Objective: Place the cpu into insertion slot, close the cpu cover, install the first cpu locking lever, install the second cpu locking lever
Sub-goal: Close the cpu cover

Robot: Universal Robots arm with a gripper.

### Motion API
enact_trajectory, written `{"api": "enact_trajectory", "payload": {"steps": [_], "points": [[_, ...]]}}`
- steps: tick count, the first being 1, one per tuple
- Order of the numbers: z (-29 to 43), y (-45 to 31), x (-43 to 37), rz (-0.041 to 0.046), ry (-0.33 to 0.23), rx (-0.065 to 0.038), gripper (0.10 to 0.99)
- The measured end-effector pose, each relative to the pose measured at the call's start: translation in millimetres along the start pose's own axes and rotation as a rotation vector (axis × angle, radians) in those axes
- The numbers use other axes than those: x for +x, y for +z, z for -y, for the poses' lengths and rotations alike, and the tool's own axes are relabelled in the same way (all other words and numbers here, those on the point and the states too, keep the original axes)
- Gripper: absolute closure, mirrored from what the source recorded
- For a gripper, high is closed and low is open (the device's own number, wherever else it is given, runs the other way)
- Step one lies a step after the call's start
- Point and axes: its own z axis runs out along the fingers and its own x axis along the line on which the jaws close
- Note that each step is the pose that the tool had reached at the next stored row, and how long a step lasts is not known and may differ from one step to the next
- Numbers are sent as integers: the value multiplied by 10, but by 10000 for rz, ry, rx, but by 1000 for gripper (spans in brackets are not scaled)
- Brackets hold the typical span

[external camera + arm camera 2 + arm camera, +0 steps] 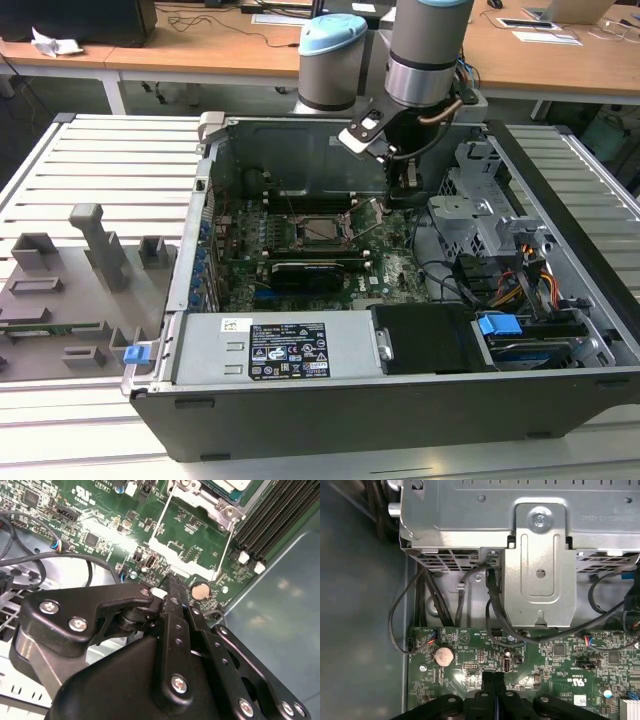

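The cpu (322, 230), a pale grey square, lies in the insertion slot (300, 233) in the middle of the motherboard; in the second wrist view a corner of the cpu (234, 484) shows inside the slot's metal rim (220, 507). The cpu cover (172, 550) stands open, tilted up on the side of the slot toward my gripper, and the green board shows through its cut-out. My gripper (404, 195) hangs over the board to the exterior view's right of the slot. Its fingers (172, 597) are shut together on nothing, with the tip just short of the cover's raised edge.
A metal drive cage (535, 555) with black cables (495, 610) stands close beyond the gripper. A coin battery (444, 656) sits near the fingertips. Black memory slots (270, 520) run beside the socket. The power supply (285, 350) lies at the case front, and a grey fixture plate (80, 290) outside it.
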Motion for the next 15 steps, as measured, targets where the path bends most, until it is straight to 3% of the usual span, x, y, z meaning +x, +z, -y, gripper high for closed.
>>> {"api": "enact_trajectory", "payload": {"steps": [2, 4, 5, 15], "points": [[-3, 24, 6, 3, -8, 56, 976], [-3, 25, 7, -2, -5, 526, 976], [-3, 18, 8, -3, -5, 673, 976], [83, 14, 8, -4, -5, 683, 976]]}}
